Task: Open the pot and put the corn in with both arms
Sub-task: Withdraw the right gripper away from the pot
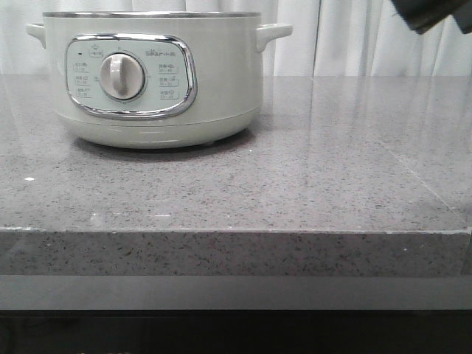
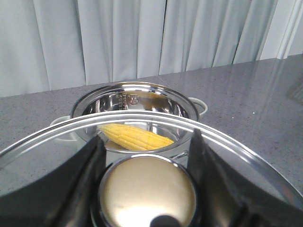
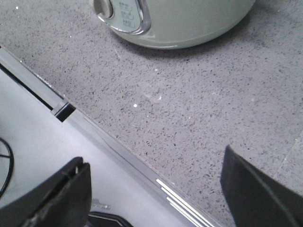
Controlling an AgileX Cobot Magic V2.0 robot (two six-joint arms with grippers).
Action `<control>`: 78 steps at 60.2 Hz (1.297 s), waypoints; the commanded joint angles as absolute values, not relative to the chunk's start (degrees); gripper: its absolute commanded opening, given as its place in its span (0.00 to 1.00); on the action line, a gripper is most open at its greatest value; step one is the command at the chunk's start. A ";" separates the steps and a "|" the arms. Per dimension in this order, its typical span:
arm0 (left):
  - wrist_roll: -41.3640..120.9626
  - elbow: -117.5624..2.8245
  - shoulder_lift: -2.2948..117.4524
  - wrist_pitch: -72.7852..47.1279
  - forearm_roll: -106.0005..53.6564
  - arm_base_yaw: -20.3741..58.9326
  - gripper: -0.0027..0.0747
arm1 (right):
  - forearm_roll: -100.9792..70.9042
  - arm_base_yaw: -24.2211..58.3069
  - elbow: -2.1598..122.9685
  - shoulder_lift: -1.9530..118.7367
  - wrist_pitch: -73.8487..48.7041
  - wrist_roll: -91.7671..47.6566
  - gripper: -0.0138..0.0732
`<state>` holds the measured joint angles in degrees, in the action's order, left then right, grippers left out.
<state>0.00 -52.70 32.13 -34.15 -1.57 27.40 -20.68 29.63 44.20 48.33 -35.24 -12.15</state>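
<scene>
Pot (image 1: 151, 77): a large cream-white cooker is shown standing on the grey speckled counter (image 1: 310, 184), toward the left in the front view, with its dial (image 1: 122, 76) facing the camera. In the left wrist view its steel-lined interior is seen uncovered.

Corn (image 2: 135, 137): a yellow cob is seen lying on its side inside the pot, on the steel floor, viewed through the glass of the lifted lid.

Lid (image 2: 156, 137): a glass disc with a steel rim is held above and in front of the pot, clear of its top edge. Its rounded knob (image 2: 149, 191) is flanked closely by the dark fingers.

Left gripper (image 2: 147, 189): it is judged to be pinched on the lid knob, one finger on each side of it.

Right gripper (image 3: 156, 189): the fingers are spread wide with nothing between them; it is seen over the front edge of the counter, well apart from the pot.

Stage: the opening and the placing of the cob are judged complete.

Handling, lid: it is judged rigid, moderately heavy, smooth and breakable; the knob is the only secure hold, and tilt should be kept small.

Handling, corn: it is judged light, firm and prone to rolling; it would best be grasped across its middle.
</scene>
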 commanded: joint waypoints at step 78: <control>-0.45 -78.78 80.55 0.58 -3.21 27.50 0.23 | -21.82 29.53 45.08 47.89 -30.65 -12.22 0.83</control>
<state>0.00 -74.48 80.26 -10.52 -2.85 27.40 -20.75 29.63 43.60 48.02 -34.19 -12.15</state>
